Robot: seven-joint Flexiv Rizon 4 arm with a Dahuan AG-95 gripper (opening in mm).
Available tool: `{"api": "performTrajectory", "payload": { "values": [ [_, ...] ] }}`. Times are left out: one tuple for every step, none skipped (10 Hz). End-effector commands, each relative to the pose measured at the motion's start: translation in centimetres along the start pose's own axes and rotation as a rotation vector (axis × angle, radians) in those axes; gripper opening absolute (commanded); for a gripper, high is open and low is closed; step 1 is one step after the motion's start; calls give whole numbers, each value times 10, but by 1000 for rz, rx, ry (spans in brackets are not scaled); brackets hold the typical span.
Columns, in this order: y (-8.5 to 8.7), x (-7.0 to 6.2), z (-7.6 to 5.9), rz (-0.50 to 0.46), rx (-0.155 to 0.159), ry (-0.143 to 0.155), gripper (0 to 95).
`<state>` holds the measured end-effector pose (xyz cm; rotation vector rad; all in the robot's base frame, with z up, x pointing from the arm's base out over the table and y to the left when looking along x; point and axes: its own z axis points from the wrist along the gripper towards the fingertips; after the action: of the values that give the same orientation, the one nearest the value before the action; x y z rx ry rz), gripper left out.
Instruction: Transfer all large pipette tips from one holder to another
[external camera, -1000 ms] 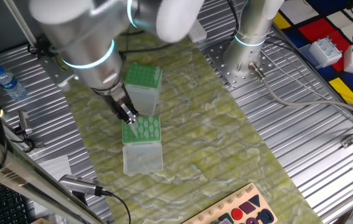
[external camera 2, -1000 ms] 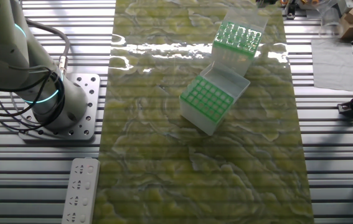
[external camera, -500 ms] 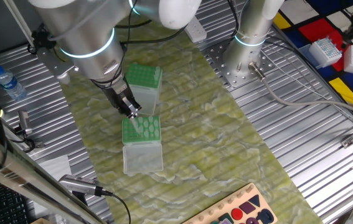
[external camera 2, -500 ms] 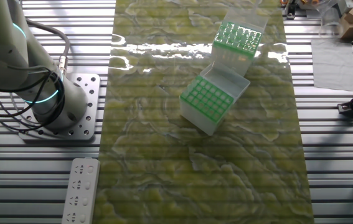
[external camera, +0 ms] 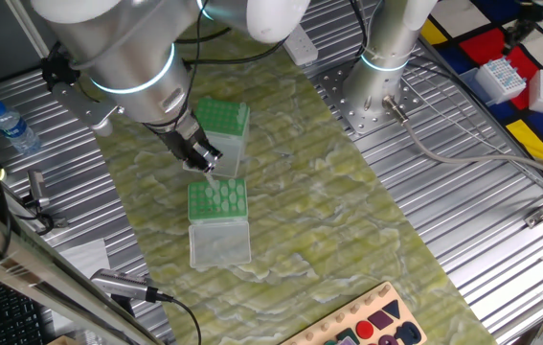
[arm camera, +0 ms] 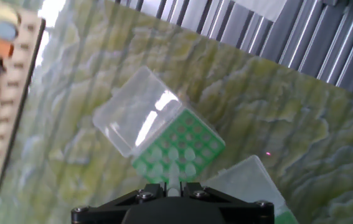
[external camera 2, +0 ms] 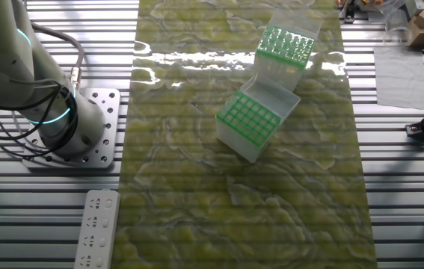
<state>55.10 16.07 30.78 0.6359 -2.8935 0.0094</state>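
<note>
A whitish pipette tip (external camera: pixel 211 177) is held pinched in the hand (external camera: pixel 204 165), just above the open green rack (external camera: pixel 217 197). The second green-topped box (external camera: pixel 219 119) is seen just behind that rack on the desk (external camera: pixel 348 220).

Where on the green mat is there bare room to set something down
Bare mat stretches from the open tip box toward the power strip, and beside the arm base. It is crowded where the two tip boxes stand close together.
</note>
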Motion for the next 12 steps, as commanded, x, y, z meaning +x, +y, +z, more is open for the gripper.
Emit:
{"api": "performTrajectory", "payload": {
  "values": [
    [-10, 20, -6, -82, 22, 57, 0],
    [-15, 30, -5, -101, 26, 62, 0],
    [-20, 41, -1, -114, 29, 63, 0],
    [-23, 49, 3, -125, 31, 63, 0],
    [-28, 63, 10, -148, 37, 64, 0],
    [-33, 73, 16, -165, 44, 65, 0],
    [-37, 80, 19, -178, 44, 63, 0],
    [-40, 87, 23, -184, 43, 59, 0],
    [-43, 94, 25, -188, 44, 57, 0],
    [-45, 102, 26, -189, 45, 55, 0],
    [-45, 107, 29, -187, 48, 48, 0],
    [-45, 113, 33, -183, 51, 43, 0]
  ]
}}
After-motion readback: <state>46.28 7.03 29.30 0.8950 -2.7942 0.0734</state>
